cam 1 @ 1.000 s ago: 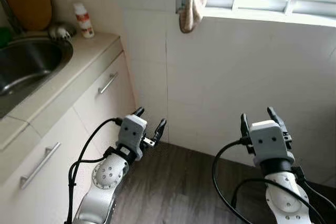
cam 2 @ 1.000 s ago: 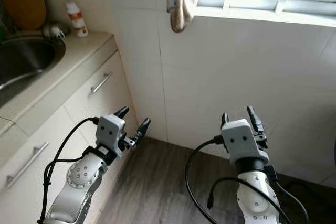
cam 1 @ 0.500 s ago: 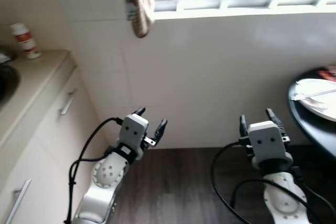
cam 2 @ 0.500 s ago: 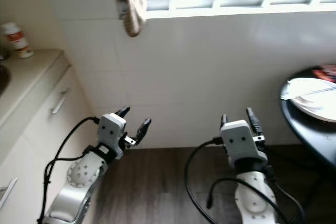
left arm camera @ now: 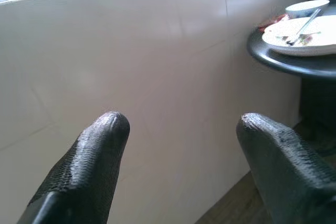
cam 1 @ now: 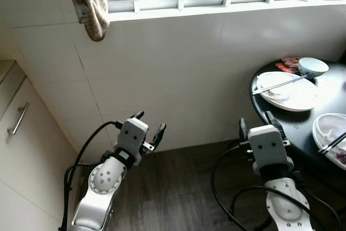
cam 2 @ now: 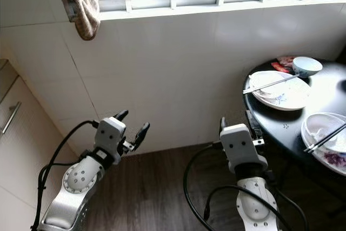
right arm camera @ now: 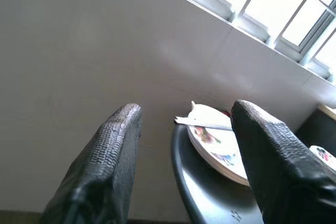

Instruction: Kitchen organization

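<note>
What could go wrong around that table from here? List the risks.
1. The right gripper hangs open close beside the black round table; a further turn or step might knock the table edge.
2. Chopsticks lie loose across the white plate and overhang its rim, so a bump could send them off.
3. The second dish sits near the table edge and may slide.
</note>
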